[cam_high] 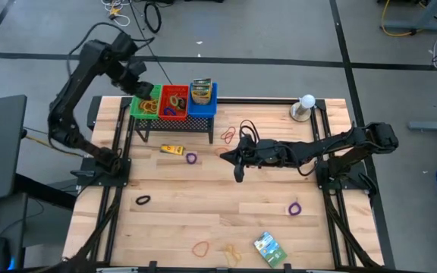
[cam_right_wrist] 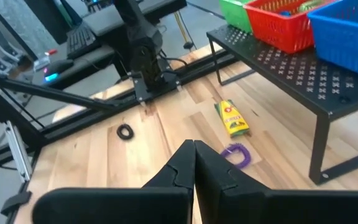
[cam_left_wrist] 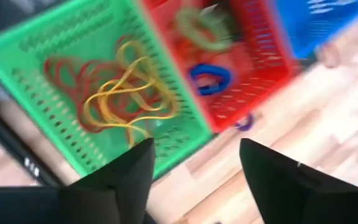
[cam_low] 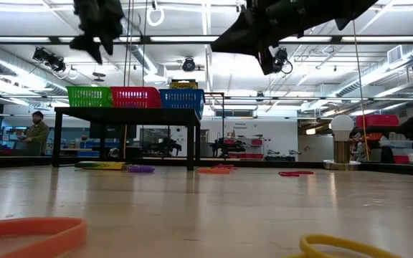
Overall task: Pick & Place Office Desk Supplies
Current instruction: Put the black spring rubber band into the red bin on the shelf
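Note:
Green [cam_high: 146, 105], red [cam_high: 175, 101] and blue [cam_high: 202, 97] baskets stand on a black mesh rack [cam_high: 174, 125] at the table's far side. My left gripper [cam_left_wrist: 194, 167] hangs open over the green basket [cam_left_wrist: 61, 81], which holds red and yellow rubber bands [cam_left_wrist: 120, 93]; nothing is between its fingers. The red basket [cam_left_wrist: 241, 56] holds a blue and a green band. My right gripper [cam_high: 238, 168] hovers shut over the table's middle, touching nothing. A crayon box [cam_high: 173, 149], a purple band [cam_high: 191, 158] and a black band [cam_high: 143, 200] lie on the table.
A white ball on a round base [cam_high: 305, 106] stands at the far right. Red and orange bands [cam_high: 234, 133] lie by the rack's right legs. Near the front edge lie a green packet [cam_high: 269, 247], an orange band [cam_high: 200, 247] and a yellow band [cam_high: 294, 208].

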`<state>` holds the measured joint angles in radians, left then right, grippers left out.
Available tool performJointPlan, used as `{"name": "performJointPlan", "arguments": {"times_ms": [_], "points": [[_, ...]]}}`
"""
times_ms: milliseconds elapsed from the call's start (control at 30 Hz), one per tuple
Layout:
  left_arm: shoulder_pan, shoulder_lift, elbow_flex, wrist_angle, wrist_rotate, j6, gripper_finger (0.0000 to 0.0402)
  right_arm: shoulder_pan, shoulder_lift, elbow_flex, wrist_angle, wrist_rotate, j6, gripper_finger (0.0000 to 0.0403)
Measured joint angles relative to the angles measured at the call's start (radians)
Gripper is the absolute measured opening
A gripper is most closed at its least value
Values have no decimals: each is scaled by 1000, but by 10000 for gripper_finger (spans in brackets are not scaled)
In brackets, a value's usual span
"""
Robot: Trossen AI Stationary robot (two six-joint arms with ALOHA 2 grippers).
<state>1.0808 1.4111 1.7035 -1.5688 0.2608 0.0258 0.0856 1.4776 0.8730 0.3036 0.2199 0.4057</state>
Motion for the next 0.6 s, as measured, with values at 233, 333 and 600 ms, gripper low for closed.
{"name": "performJointPlan", "arguments": {"times_ms": [233, 333, 600], "points": [[-289, -197, -50, 121, 1, -13, 125, 0, 0, 0, -63, -2, -20, 7], [-468, -297, -174, 317, -42, -109, 67, -19, -21, -1, -124, -80, -23, 6], [-878, -502, -628, 809, -187, -350, 8, -58, -114, -28, -233, -25, -77, 3]]}}
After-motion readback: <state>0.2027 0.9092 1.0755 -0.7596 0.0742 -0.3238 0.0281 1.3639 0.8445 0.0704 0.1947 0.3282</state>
